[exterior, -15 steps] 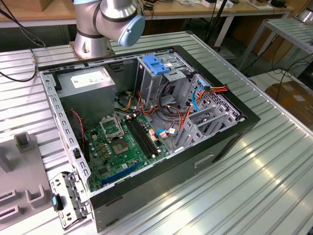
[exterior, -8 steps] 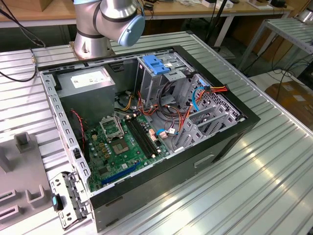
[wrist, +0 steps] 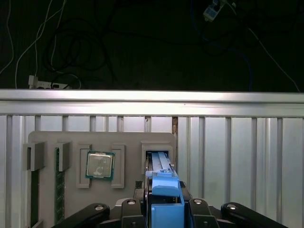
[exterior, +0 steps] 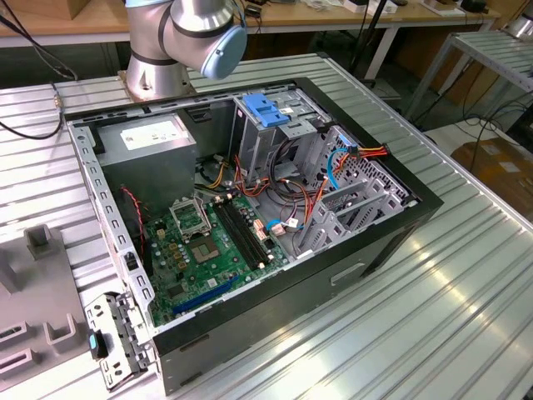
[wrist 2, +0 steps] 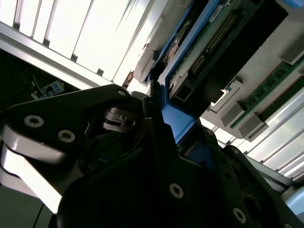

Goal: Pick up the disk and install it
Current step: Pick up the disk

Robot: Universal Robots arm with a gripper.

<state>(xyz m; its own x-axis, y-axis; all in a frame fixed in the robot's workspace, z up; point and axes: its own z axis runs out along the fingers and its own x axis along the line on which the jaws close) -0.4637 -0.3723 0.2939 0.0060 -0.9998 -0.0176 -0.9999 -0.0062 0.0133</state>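
In the first wrist view the gripper (wrist: 164, 205) is closed on the disk (wrist: 164, 189), its two dark fingers (wrist: 131, 207) pressing against the drive's opposite sides with the blue plastic rail standing up between them. The disk is held on edge. Its far end sits at a narrow slot in the grey holder plate (wrist: 47, 142), and whether it rests in that slot or is just clear of it cannot be told. On the same plate, a square processor chip (wrist: 99, 165) lies in the pocket beside the slot, and a green memory stick (wrist: 59, 186) stands in a groove further along. The plate lies on the ribbed metal table (wrist: 237, 156). The second wrist view looks along the black gripper body at the drive's underside, where a green circuit board (wrist 2: 209, 45) and a dark connector block (wrist 2: 190, 90) show, framed by the blue rail (wrist 2: 176, 121). In the exterior view the open computer case (exterior: 333, 279) lies on its side on the table, close beside the holder plate at the exterior view's left. Inside the case are the motherboard (exterior: 208, 246), a grey power-supply box (exterior: 146, 137) and a bare blue bracket (exterior: 262, 108) on top of the drive cage. The arm's base (exterior: 187, 37) stands behind the case.
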